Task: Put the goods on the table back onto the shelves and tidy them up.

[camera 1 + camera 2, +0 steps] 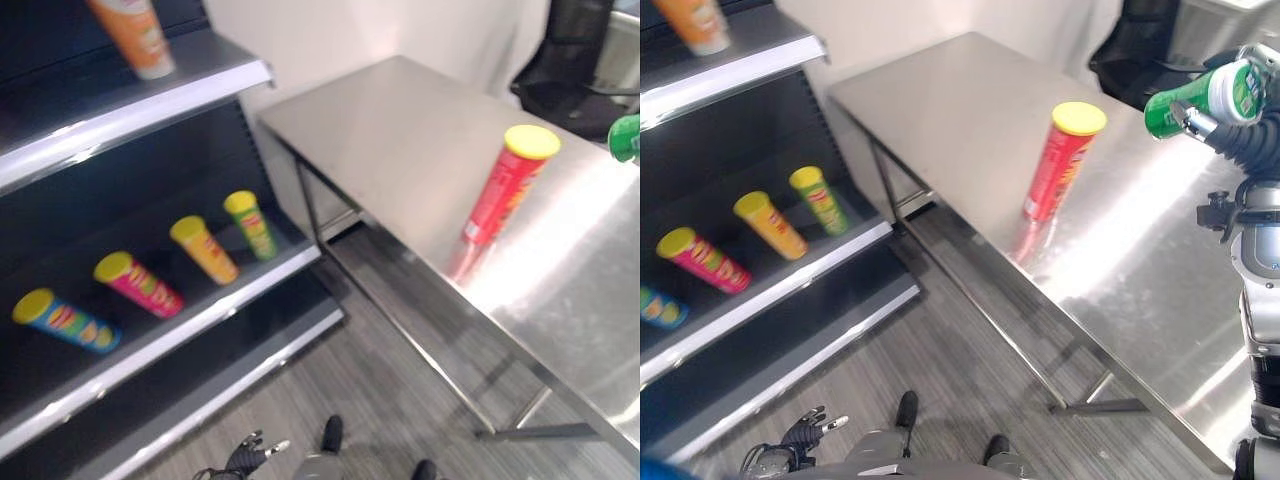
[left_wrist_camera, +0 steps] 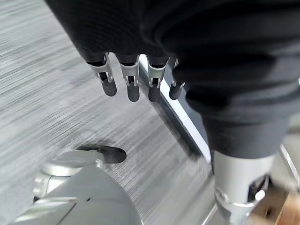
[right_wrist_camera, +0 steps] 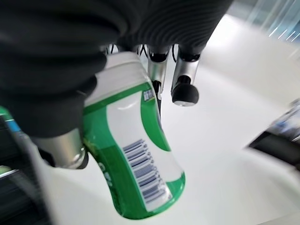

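Note:
A red chip can (image 1: 507, 187) with a yellow lid stands upright on the steel table (image 1: 400, 130), near its front edge. My right hand (image 1: 1243, 131) is raised over the table's right side, shut on a green and white bottle (image 1: 1200, 99) that it holds lying sideways; up close the green bottle (image 3: 136, 164) sits between its thumb and fingers (image 3: 184, 89). My left hand (image 1: 802, 434) hangs low by the floor in front of the shelves, fingers (image 2: 131, 83) straight and holding nothing.
The dark shelf unit (image 1: 200, 310) on the left holds several chip cans standing on the middle shelf: blue (image 1: 66, 322), pink (image 1: 140, 284), orange (image 1: 206, 250) and green (image 1: 252, 226). An orange can (image 1: 135, 35) stands on the upper shelf. A dark chair (image 1: 560, 60) is behind the table.

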### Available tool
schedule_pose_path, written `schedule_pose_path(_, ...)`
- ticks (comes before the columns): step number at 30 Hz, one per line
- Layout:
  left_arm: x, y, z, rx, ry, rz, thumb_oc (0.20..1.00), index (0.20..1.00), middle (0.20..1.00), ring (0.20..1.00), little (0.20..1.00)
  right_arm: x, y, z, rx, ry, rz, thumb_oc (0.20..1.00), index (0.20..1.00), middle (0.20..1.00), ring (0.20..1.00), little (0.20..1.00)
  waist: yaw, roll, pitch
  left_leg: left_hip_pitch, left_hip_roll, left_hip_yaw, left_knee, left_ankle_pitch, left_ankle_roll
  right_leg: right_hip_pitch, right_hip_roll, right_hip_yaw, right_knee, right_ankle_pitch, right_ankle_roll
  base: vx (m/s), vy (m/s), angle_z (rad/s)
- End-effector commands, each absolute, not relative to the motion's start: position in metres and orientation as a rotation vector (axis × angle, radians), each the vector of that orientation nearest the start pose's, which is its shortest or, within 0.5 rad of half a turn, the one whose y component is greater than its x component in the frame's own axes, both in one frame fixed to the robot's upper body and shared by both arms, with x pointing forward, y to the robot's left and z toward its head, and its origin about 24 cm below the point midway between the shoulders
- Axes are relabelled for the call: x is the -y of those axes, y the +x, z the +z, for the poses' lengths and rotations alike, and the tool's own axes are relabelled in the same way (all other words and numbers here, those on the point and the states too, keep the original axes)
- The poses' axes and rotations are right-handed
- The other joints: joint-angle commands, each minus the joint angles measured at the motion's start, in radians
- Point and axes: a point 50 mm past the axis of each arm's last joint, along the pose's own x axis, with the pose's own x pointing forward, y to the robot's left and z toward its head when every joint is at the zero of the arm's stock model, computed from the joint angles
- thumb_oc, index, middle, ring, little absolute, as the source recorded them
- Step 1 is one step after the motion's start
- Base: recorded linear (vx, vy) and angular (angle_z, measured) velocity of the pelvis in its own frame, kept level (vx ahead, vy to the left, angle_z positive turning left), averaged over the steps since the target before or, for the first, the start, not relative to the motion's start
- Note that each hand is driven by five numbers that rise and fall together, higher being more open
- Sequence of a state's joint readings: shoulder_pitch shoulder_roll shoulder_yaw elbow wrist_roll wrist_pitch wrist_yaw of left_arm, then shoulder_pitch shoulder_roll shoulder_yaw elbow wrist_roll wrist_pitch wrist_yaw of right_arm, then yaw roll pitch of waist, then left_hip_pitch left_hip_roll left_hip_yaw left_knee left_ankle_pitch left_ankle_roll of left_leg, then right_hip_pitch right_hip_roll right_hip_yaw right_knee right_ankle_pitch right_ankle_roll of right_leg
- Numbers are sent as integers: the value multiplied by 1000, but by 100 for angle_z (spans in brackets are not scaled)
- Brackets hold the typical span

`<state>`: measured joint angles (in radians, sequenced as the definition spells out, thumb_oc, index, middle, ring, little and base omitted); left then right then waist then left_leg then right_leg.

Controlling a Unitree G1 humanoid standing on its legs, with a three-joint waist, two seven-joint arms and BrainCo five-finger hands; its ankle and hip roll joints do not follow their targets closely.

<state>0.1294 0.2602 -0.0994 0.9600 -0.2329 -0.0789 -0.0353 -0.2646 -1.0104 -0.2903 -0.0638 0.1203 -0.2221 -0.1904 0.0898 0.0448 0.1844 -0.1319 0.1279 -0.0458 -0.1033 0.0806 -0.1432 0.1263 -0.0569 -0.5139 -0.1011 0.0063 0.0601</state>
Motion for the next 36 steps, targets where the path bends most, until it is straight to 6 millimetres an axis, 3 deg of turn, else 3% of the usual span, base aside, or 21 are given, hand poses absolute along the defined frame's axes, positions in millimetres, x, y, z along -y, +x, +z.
schedule_pose_path(1,-251,110,-139,-968,77,173,1000,1000,1000,1000,1000,294,239,316,917,-853,-320,200,200,200,200,200,-14,-62,-15,85,171,138,24,78,-62,-13,-63,77,14,-73,62,-66,241,94)
schedule_pose_path(4,-254,104,-141,-989,77,189,1000,1000,1000,1000,1000,296,232,317,913,-894,-332,200,200,200,200,200,-39,-48,-29,119,251,216,25,128,-88,-6,-87,26,18,-62,73,16,261,93)
schedule_pose_path(5,-255,101,-142,-1001,89,182,1000,1000,1000,1000,1000,298,231,317,907,-895,-342,200,200,200,200,200,-50,-33,-51,157,265,244,19,77,-107,3,-100,18,21,-66,89,87,360,76)
schedule_pose_path(6,-254,101,-142,-1004,99,175,1000,1000,1000,1000,1000,299,228,318,910,-903,-352,200,200,200,200,200,-54,-30,-57,161,260,264,20,73,-106,6,-115,3,22,-51,99,127,489,51)
schedule_pose_path(8,-255,100,-142,-1010,108,161,1000,1000,1000,1000,1000,300,227,316,899,-907,-360,200,200,200,200,200,-46,-26,-70,171,227,298,28,32,-85,19,-169,-24,48,-27,118,68,478,93)
schedule_pose_path(13,-259,99,-142,-1028,149,151,1000,1000,1000,1000,1000,295,232,312,880,-947,-360,200,200,200,200,200,-18,-67,-83,159,96,262,39,-72,-16,19,-308,-52,84,48,179,15,348,61)
schedule_pose_path(14,-260,98,-142,-1028,148,152,1000,1000,1000,1000,1000,295,232,311,881,-947,-360,200,200,200,200,200,-19,-68,-83,159,94,262,39,-72,-16,18,-310,-52,84,48,179,33,323,42)
schedule_pose_path(15,-263,98,-141,-1029,158,156,1000,1000,1000,1000,1000,295,234,310,869,-959,-362,200,200,200,200,200,-10,-81,-89,165,46,255,25,-97,8,8,-345,-46,98,74,191,47,312,33)
schedule_pose_path(19,-270,97,-139,-1038,192,153,1000,1000,1000,1000,1000,289,237,313,880,-985,-345,200,200,200,200,200,-6,-104,-81,179,-35,232,16,-132,59,-38,-421,11,218,157,199,33,355,34)
schedule_pose_path(20,-274,106,-135,-1020,227,129,1000,1000,1000,1000,1000,286,237,316,871,-1043,-332,200,200,200,200,200,-38,-106,-56,166,-64,200,16,-116,89,-111,-387,144,324,161,168,-28,299,26)
schedule_pose_path(21,-274,106,-135,-1020,227,128,1000,1000,1000,1000,1000,287,237,316,870,-1044,-333,200,200,200,200,200,-35,-105,-57,165,-63,202,16,-116,88,-118,-388,148,332,156,167,16,323,96)
schedule_pose_path(22,-274,111,-134,-1010,235,111,1000,1000,1000,1000,1000,289,235,320,858,-1079,-333,200,200,200,200,200,-63,-95,-50,169,-69,169,16,-111,94,-171,-271,277,336,71,145,111,132,72)
schedule_pose_path(24,-275,111,-134,-1012,232,113,1000,1000,1000,1000,1000,288,234,322,867,-1075,-320,200,200,200,200,200,-71,-92,-45,181,-74,150,16,-117,95,-174,-219,303,289,16,131,139,59,37)
schedule_pose_path(25,-273,113,-134,-1011,233,99,1000,1000,1000,1000,1000,289,234,324,870,-1072,-317,200,200,200,200,200,-89,-102,-38,183,-84,119,16,-120,94,-188,-161,359,212,6,131,121,-47,17)
schedule_pose_path(26,-272,115,-134,-1004,225,102,1000,1000,1000,1000,1000,290,233,326,870,-1074,-319,200,200,200,200,200,-98,-107,-35,187,-90,104,16,-120,94,-199,-134,401,187,12,132,77,-48,20)
schedule_pose_path(31,-263,123,-134,-979,202,93,1000,1000,1000,1000,1000,291,235,325,857,-1081,-319,200,200,200,200,200,-105,-130,-35,189,-103,60,16,-116,87,-192,-99,456,125,33,131,59,-58,59)
schedule_pose_path(36,-257,115,-137,-985,168,104,1000,1000,1000,1000,1000,288,238,332,866,-1071,-282,200,200,200,200,200,-85,-141,-78,206,-72,44,16,-125,56,-102,-88,398,24,43,120,132,-141,41)
